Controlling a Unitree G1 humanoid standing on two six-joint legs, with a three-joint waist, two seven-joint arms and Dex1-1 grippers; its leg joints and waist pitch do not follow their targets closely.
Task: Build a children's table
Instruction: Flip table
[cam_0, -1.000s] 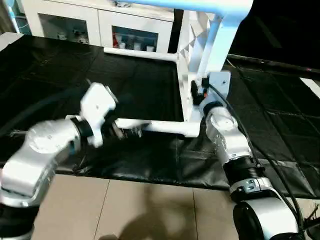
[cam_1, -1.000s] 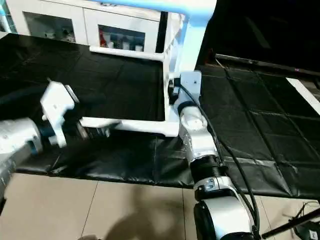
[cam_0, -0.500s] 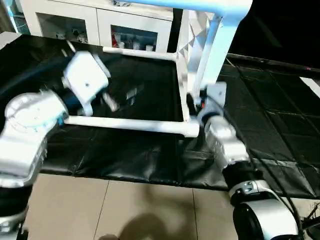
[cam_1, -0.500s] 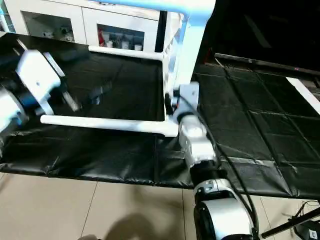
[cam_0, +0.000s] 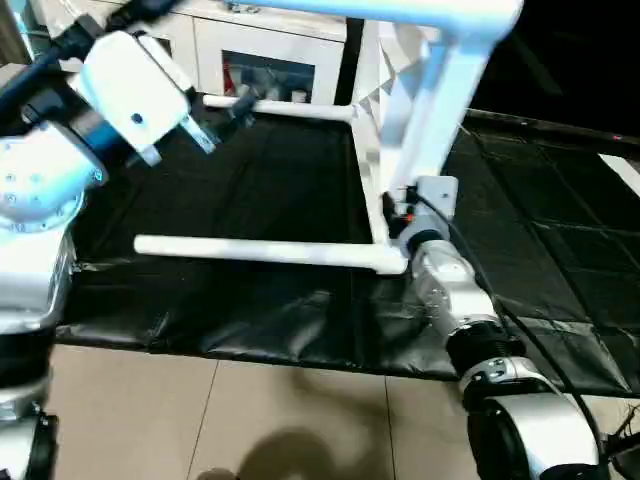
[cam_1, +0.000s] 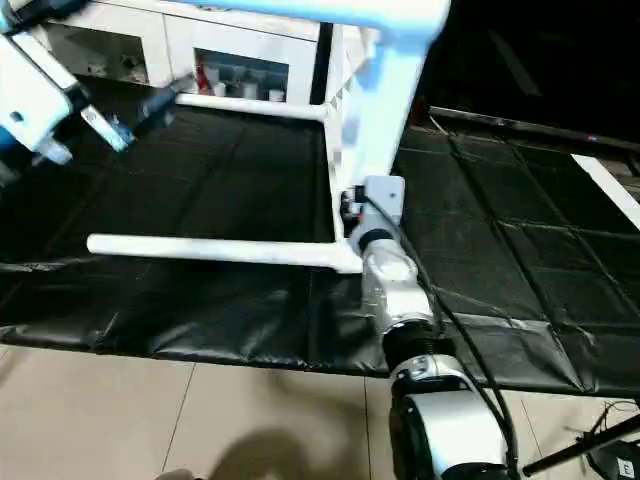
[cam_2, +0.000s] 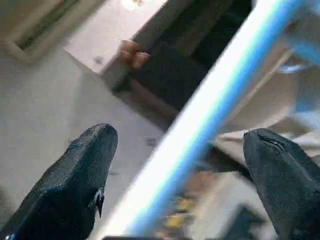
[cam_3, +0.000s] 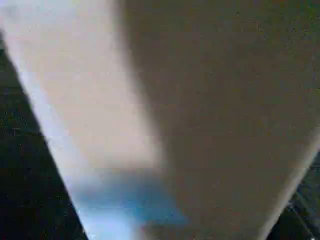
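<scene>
White plastic throughout, so the children's table (cam_0: 420, 110) should be light and stiff, hollow in the legs, smooth enough to slip in a pinch grip. It stands tipped on its side on the black mat (cam_0: 250, 310) covering the work table, the top on edge near the mat's middle, ribbed underside facing left. Left end effector (cam_0: 215, 125) hangs raised over the mat's far left part, its black fingers (cam_2: 80, 175) spread wide with nothing between them but a view of a blurred white bar beyond. Two legs project leftward: a far leg (cam_0: 290, 108) toward the mat's far edge and a near leg (cam_0: 250, 251) just above the mat toward the near edge. An upper leg (cam_0: 440, 105) runs leftward along the top of the view. Right end effector (cam_0: 400, 208) sits at the near leg's socket corner; cannot tell whether it grips. Judgement: hold legs near the socket end, where leverage is least; long tubes will flex the joints and swing the top if taken at the tips. White cabinet (cam_0: 270, 60) behind.
</scene>
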